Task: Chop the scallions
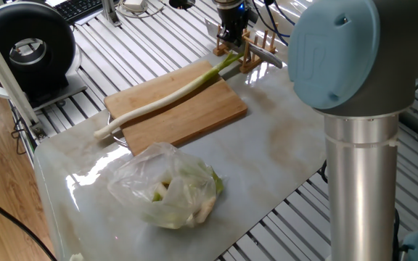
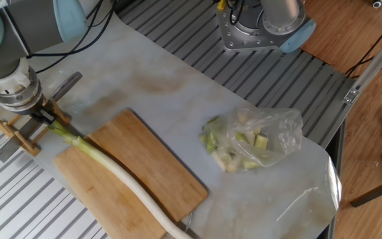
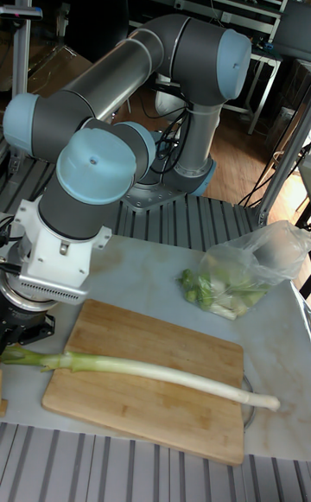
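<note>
Bag (image 1: 171, 187) of green pieces near board (image 2: 132, 178); jaws closed on knife (image 3: 147, 370).

Even, bright overhead lighting; soft, faint shadows. Specular glare on the glossy marble slab (image 1: 56, 181) and plastic bag (image 2: 270, 136). The tall fixed view's background is dim, with lens distortion perhaps bending its edges.

Bag (image 1: 169, 190) clear of board (image 1: 194, 116)
</note>
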{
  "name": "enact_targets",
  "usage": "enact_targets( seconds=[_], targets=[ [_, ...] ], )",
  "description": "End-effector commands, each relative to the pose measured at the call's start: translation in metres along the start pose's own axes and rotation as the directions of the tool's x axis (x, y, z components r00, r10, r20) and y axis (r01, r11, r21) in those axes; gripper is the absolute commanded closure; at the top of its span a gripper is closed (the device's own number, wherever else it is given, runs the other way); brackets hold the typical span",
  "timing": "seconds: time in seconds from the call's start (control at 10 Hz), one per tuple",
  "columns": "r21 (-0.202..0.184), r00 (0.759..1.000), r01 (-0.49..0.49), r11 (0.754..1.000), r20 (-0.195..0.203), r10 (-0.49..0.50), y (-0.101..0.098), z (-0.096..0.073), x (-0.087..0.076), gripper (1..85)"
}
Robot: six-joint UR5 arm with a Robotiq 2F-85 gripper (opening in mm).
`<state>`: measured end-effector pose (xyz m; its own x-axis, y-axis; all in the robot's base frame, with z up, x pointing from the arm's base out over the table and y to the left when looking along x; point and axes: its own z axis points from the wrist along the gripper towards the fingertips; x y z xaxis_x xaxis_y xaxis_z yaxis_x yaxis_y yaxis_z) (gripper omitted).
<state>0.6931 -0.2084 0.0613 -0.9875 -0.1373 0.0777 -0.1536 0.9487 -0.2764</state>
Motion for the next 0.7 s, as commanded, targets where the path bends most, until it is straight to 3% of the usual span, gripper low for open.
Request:
enact_targets(
  seconds=[0.0, 0.1, 0.6],
  targets=[
    [-0.016, 1.000, -0.021, 1.000, -0.002, 0.021, 0.002, -0.002, 0.001, 79.7],
    [-0.023, 1.000, -0.027, 0.999, -0.013, 0.027, 0.001, -0.004, 0.004, 84.3],
    [-0.077, 1.000, -0.019, 0.997, -0.011, 0.018, -0.001, -0.017, 0.004, 84.3]
  ],
)
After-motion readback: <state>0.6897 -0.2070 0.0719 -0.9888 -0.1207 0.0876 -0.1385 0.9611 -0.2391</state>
